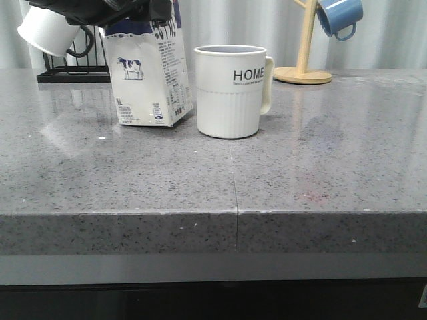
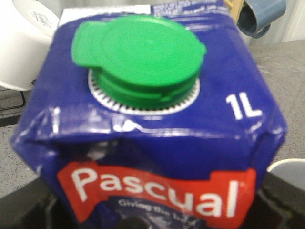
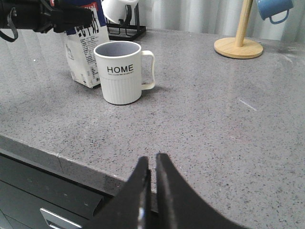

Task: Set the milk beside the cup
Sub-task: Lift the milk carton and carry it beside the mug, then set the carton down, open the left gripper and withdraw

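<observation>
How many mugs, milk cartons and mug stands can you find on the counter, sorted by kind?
Mugs: 3: the white HOME mug, a blue mug hanging on the stand, a white mug on the rack.
Milk cartons: 1: the Pascual milk carton.
Mug stands: 2: wooden mug tree, black wire rack.
Total: 6

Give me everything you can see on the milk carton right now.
The milk carton is white card with a cow picture, a dark blue top, a green screw cap, "1L" and a red "Pascual" band. It stands on the grey counter, slightly tilted, close left of the HOME mug. The left gripper is at its top.
</observation>
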